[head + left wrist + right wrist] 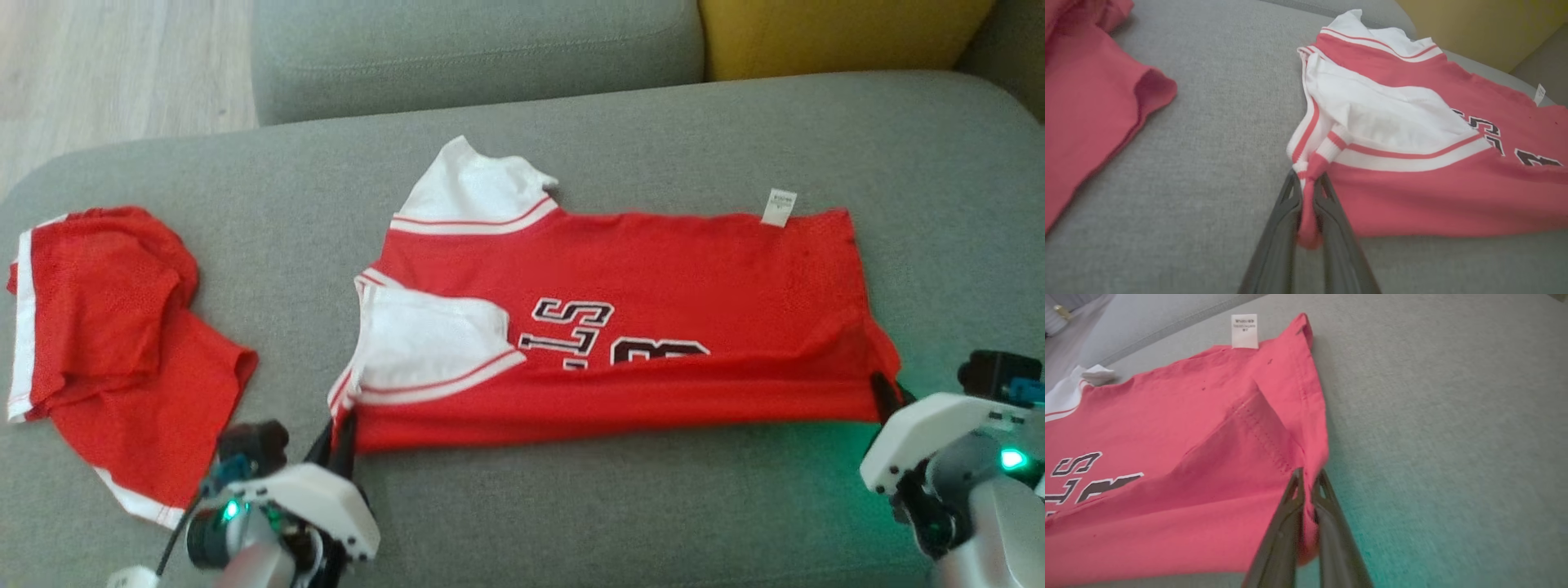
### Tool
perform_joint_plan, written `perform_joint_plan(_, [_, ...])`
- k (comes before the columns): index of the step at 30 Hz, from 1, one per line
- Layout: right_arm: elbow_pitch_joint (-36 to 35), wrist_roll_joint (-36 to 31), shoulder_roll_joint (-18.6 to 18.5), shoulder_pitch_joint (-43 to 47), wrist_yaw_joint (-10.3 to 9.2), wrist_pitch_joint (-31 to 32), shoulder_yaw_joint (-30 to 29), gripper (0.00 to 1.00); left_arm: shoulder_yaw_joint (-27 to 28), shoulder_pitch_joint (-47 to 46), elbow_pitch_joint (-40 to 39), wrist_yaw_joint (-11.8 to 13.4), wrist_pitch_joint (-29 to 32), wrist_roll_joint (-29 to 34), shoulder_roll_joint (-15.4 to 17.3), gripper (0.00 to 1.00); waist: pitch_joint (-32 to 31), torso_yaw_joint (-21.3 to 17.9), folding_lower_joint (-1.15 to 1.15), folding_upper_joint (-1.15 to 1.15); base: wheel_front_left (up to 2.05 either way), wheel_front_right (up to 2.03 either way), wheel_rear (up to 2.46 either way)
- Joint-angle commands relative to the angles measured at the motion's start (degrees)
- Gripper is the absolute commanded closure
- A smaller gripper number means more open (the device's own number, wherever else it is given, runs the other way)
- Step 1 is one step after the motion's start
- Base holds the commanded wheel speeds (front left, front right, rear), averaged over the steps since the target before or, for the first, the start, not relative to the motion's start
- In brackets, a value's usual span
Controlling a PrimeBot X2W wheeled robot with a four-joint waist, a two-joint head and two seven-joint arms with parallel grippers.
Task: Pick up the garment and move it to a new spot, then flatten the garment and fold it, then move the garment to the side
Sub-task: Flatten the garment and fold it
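I've got the left gripper [1308, 180] and right gripper [1308, 476] each pinching the jersey's [653, 269] near corners (shorts [106, 327] off left).

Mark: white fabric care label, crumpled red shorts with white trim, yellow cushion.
white fabric care label [778, 206], head view, centre of tag
crumpled red shorts with white trim [106, 327], head view, middle of red cloth
yellow cushion [841, 33], head view, front face

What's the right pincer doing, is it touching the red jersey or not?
Touching. The right wrist view shows the right pincer shut on a corner of the red jersey, with the cloth pinched between its two dark fingers.
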Motion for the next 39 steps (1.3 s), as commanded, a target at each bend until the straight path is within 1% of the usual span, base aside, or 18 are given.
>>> perform_joint_plan(1, [-2.7, 0.4, -2.0, -0.9, -0.05, 0.3, 1.0, 1.00, 2.0, -0.8, -1.7, 0.1, -0.1, -0.3, 2.5, 1.00, -0.3, -0.1, 0.00, 0.00, 0.00, 0.00, 0.00])
perform_joint_plan(7, [-7.2, 1.3, -2.7, 3.1, -0.05, 4.0, 0.3, 1.00, 0.9, 4.5, -7.4, 0.5, 2.6, -0.7, 3.3, 1.00, -0.6, 0.3, 0.00, 0.00, 0.00, 0.00, 0.00])
perform_joint_plan(13, [-10.7, 1.0, -2.1, 6.1, -0.05, 8.0, -1.6, 1.00, -0.2, 7.6, -12.3, 1.2, 5.8, -0.8, 4.3, 1.00, -0.6, 0.8, 0.00, 0.00, 0.00, 0.00, 0.00])
perform_joint_plan(14, [-11.4, 0.4, -2.0, 6.4, -0.05, 8.3, -1.9, 0.00, -0.3, 8.0, -13.0, 1.2, 6.3, -0.9, 4.5, 1.00, -0.6, 0.8, 0.00, 0.00, 0.00, 0.00, 0.00])
perform_joint_plan(15, [-12.1, 0.0, -1.8, 6.6, -0.05, 8.4, -2.4, 0.00, -0.3, 8.2, -13.6, 1.5, 6.6, -0.9, 4.7, 0.90, -0.6, 0.8, 0.00, 0.00, 0.00, 0.00, 0.00])
perform_joint_plan(16, [-12.9, -0.3, -1.5, 6.6, -0.05, 8.2, -2.8, 0.00, -0.1, 8.3, -14.3, 1.8, 6.6, -0.8, 4.9, 0.55, -0.6, 0.8, 0.00, 0.00, 0.00, 0.00, 0.00])
perform_joint_plan(17, [-13.7, -0.7, -1.3, 6.5, -0.05, 7.9, -3.3, 0.00, 0.1, 8.2, -14.9, 2.2, 6.5, -0.8, 5.0, 0.08, -0.6, 0.8, 0.00, 0.00, 0.00, 0.00, 0.00])
perform_joint_plan(18, [-14.5, -1.2, -1.0, 6.4, -0.05, 7.5, -3.8, 0.00, 0.2, 8.2, -15.5, 2.3, 6.3, -0.9, 5.1, 0.00, -0.6, 0.7, 0.00, 0.00, 0.00, 0.00, 0.00])
perform_joint_plan(21, [-17.0, -2.3, -0.2, 5.6, -0.05, 5.5, -4.7, 0.00, 0.7, 7.7, -17.1, 2.4, 5.6, -1.3, 5.1, 0.00, -0.4, 0.5, 0.00, 0.00, 0.00, 0.00, 0.00])
perform_joint_plan(24, [-19.0, -4.0, 0.1, 4.8, -0.05, 1.7, -5.0, 0.00, 1.7, 6.6, -18.3, 2.8, 3.5, -1.5, 5.0, 0.00, 0.0, 0.2, 0.00, 0.00, 0.00, 0.00, 0.00])
perform_joint_plan(27, [-20.6, -3.3, 0.5, 3.6, -0.05, -3.3, -4.2, 0.00, 5.2, 4.2, -20.4, 4.1, -0.6, -2.4, 3.9, 0.00, 0.9, 0.0, 0.00, 0.00, 0.00, 0.00, 0.00])
perform_joint_plan(29, [-21.4, -2.5, 0.8, 2.6, -0.05, -6.7, -3.2, 0.00, 6.9, 2.5, -22.1, 4.3, -1.8, -1.9, 3.6, 0.00, 1.6, -0.5, 0.00, 0.00, 0.00, 0.00, 0.00])
perform_joint_plan(33, [-22.0, -2.1, 0.5, 0.9, -0.05, -12.4, -0.6, 0.00, 7.9, -1.3, -23.6, 3.3, -2.3, -0.2, 3.0, 0.00, 3.6, -1.2, 0.00, 0.00, 0.00, 0.00, 0.00])
perform_joint_plan(37, [-21.9, -2.7, -0.2, -1.2, -0.05, -15.9, 2.1, 0.00, 6.1, -7.4, -21.8, 1.6, -2.1, 2.3, 3.5, 0.00, 6.4, -2.1, 0.00, 0.00, 0.00, 0.00, 0.00])
perform_joint_plan(39, [-21.6, -3.2, -0.4, -2.6, -0.05, -16.5, 3.5, 0.00, 4.6, -11.4, -19.5, 0.2, 0.4, 3.0, 4.0, 0.00, 8.1, -2.8, 0.00, 0.00, 0.00, 0.00, 0.00])
